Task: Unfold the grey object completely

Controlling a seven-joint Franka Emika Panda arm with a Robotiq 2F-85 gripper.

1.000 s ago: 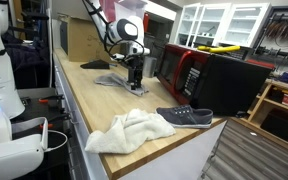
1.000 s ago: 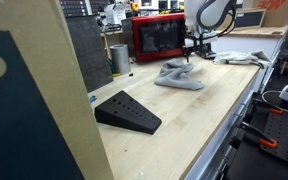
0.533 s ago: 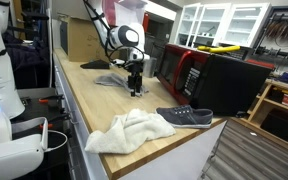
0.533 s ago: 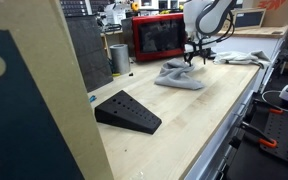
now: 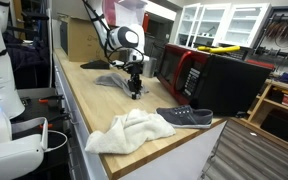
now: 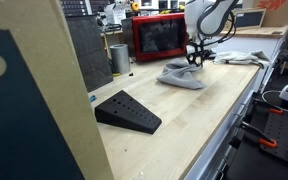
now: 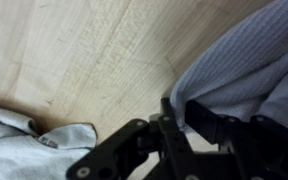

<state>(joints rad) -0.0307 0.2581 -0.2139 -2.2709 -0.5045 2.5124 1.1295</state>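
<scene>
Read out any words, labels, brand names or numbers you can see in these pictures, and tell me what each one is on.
None can be read.
What looks like a small tag on the grey cloth in the wrist view: too blurred.
Red-fronted appliance: no legible marking.

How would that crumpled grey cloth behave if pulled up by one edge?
Probably floppy: the crumpled grey fabric cloth lies in soft folds at the end effector in the wrist view. Likely light. It should sag, not roll.
</scene>
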